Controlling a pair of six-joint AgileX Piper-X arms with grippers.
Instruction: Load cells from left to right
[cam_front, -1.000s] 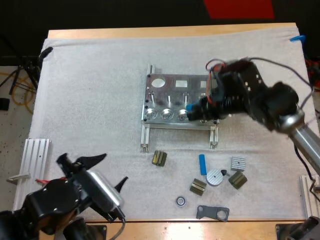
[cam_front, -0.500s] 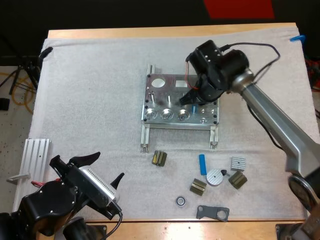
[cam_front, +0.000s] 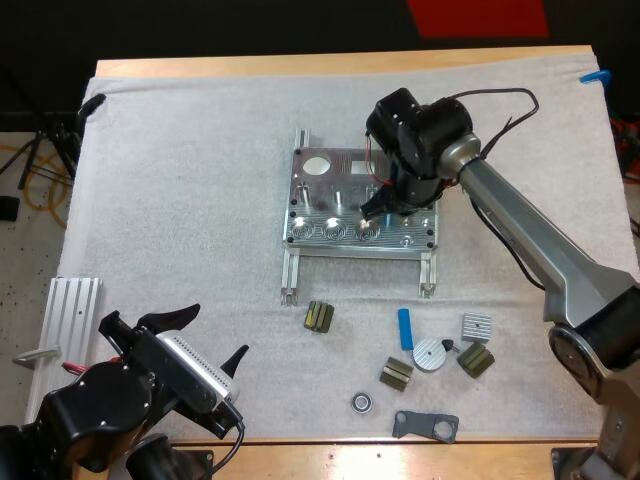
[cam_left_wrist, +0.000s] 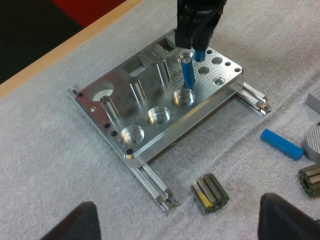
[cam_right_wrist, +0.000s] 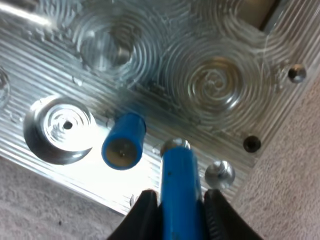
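The metal fixture (cam_front: 358, 208) lies mid-mat with a front row of round sockets. My right gripper (cam_front: 386, 204) hangs over the fixture's right part, shut on a blue cylinder. Another blue cylinder (cam_right_wrist: 123, 142) stands just beside it, and it leans a little with its lower end in a small hole just right of the third socket from the left (cam_left_wrist: 183, 97). The three sockets to its left hold nothing. My left gripper (cam_front: 190, 338) is open near the table's front left, with its fingers (cam_left_wrist: 80, 222) wide apart.
A loose blue cylinder (cam_front: 405, 328) lies in front of the fixture, among three ribbed dark parts (cam_front: 319, 316), a metal disc (cam_front: 432, 354), a finned block (cam_front: 476, 325), a bearing (cam_front: 362, 402) and a dark bracket (cam_front: 426, 426). An aluminium rail (cam_front: 70, 320) lies front left.
My right arm swung in from the right and now stands over the small holes right of the fixture's third socket, where the blue cylinder now stands. The left arm shifted slightly.
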